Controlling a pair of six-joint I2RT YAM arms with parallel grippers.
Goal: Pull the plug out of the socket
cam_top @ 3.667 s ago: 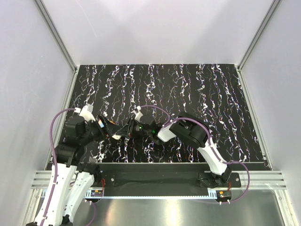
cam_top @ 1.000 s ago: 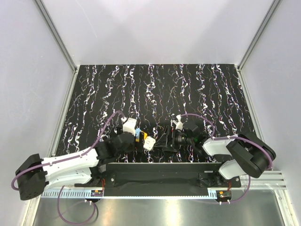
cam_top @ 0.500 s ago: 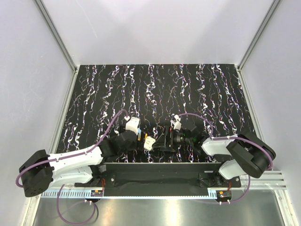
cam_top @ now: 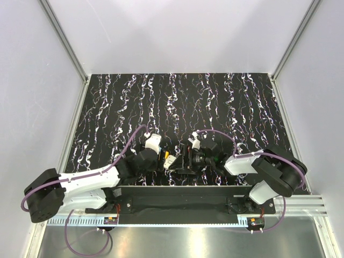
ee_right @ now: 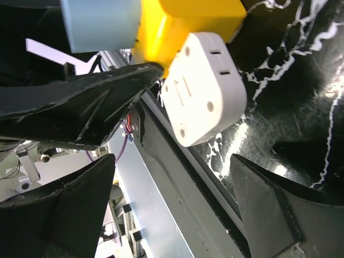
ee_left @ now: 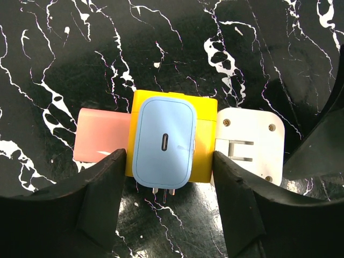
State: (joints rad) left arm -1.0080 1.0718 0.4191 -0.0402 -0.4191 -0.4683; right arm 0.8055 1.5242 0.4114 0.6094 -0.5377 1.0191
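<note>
My left gripper [ee_left: 166,164] is clamped on the yellow socket [ee_left: 205,134] by the table's [cam_top: 242,107] near edge. Its white plug [ee_left: 250,142] points right, towards my right gripper [ee_right: 172,188], whose fingers are spread either side of the plug without touching it.

White arm shells [cam_top: 80,185], black joints [cam_top: 37,201], looping purple cables [cam_top: 128,142], white wrist blocks [cam_top: 153,142], matte black wedge fingers [ee_left: 70,199].

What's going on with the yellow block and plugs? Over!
Left tool clamped on small yellow cube socket. Right tool open, facing flat white plastic plug, not touching. That plug seated in socket; light-blue plug, pink plug too.
</note>
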